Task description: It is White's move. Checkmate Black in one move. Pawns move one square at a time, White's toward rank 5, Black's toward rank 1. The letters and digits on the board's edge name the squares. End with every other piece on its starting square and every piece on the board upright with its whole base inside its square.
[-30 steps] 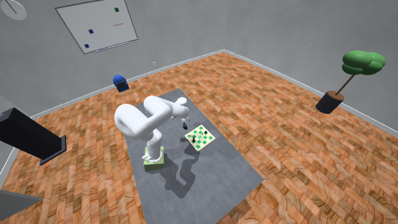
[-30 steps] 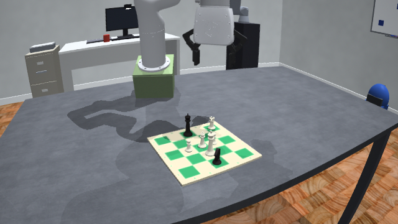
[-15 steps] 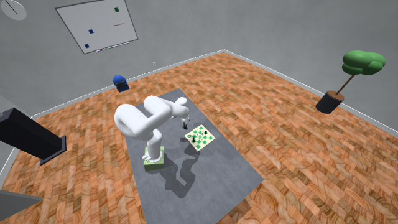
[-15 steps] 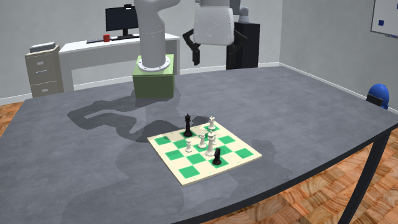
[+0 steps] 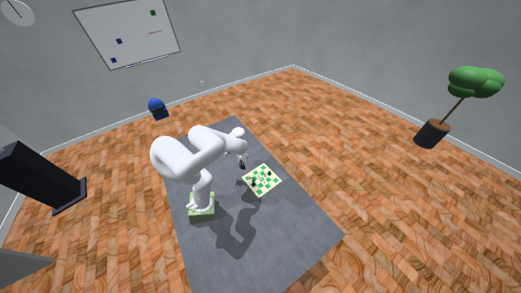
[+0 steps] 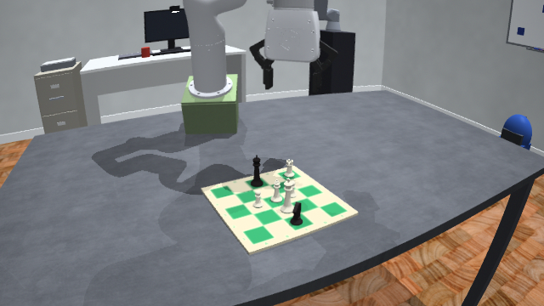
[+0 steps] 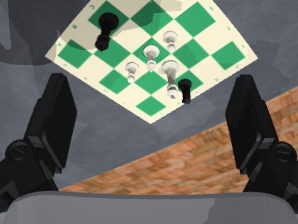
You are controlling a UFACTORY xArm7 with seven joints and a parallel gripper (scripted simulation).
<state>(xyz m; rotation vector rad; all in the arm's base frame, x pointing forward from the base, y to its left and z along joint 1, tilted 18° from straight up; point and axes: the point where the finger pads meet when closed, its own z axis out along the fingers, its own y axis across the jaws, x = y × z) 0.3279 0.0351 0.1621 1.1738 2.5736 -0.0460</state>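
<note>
Blurring together at this range, the board's edge letters are proving unreadable. The chessboard point(image 6: 255, 248) is lying on the grey table point(image 6: 382, 127), well below the gripper point(image 6: 293, 70), which is hanging wide open and empty toward 12 o'clock. A black king point(image 6: 257, 172) and black knight point(image 6: 297, 214) are flanking clustered white pieces point(image 6: 288, 196).

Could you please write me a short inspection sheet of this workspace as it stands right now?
Surface: grey table carrying a green arm pedestal.
Job's things: green-and-cream chessboard; black king, black knight, five white pieces including a king, all upright.
Clutter: nothing seen on the table.
Grippers: gripper open, empty, raised above the table short of the board.
Cables: nothing seen.
Surroundings: desk with monitor, filing cabinet, potted plant, whiteboard.
</note>
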